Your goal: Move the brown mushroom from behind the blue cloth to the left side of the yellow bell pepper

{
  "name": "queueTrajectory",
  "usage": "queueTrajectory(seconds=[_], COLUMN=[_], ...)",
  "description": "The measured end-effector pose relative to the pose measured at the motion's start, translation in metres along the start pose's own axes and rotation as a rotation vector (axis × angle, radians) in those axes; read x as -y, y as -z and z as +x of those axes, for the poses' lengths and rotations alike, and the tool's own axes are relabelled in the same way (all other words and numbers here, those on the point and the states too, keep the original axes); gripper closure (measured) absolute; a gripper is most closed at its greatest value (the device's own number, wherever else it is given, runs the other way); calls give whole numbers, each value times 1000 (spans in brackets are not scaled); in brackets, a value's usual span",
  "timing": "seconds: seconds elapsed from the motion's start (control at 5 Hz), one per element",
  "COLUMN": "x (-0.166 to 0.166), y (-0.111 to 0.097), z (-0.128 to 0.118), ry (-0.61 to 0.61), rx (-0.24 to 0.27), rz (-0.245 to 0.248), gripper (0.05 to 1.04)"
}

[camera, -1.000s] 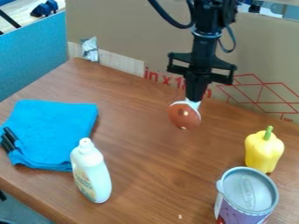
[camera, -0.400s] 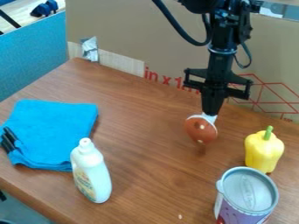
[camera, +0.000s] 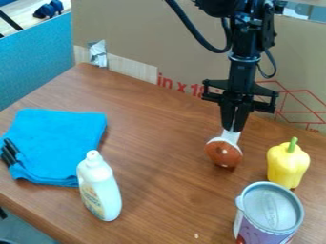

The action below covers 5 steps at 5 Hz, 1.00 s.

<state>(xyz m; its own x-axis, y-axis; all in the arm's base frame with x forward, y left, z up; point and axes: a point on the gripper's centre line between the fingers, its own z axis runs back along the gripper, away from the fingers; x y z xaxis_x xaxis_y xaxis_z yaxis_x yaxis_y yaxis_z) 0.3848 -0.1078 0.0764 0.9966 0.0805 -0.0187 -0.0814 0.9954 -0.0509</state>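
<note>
You are seemingly finishing the placing: the drumstick [camera: 223, 153] is touching the table [camera: 159, 143], the gripper [camera: 233, 130] is still at its white stem; letting go and withdrawing are remaining.

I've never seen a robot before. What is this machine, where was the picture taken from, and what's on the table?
The black machine is a robot arm, and its gripper works like a simple hand. A fixed camera looks down at a slant on the wooden table. The gripper is at the white stem of a brown, rounded thing; I can't tell how firmly it grips it, if at all. Nearby stand a yellow pepper and a can. Further left are a white bottle and a blue cloth.
</note>
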Motion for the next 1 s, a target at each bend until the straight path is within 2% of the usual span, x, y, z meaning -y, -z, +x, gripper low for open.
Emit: queueTrajectory(seconds=[0.2, 0.4, 0.6, 1.0], x=[-6, -11, -15, -36], y=[4, 4, -17, -68], z=[-1, -1, -10, -58], ry=[-24, -34, -33, -23], rx=[-9, 3, 43, 159], rz=[3, -10, 14, 117], gripper=[542, 241, 68, 73])
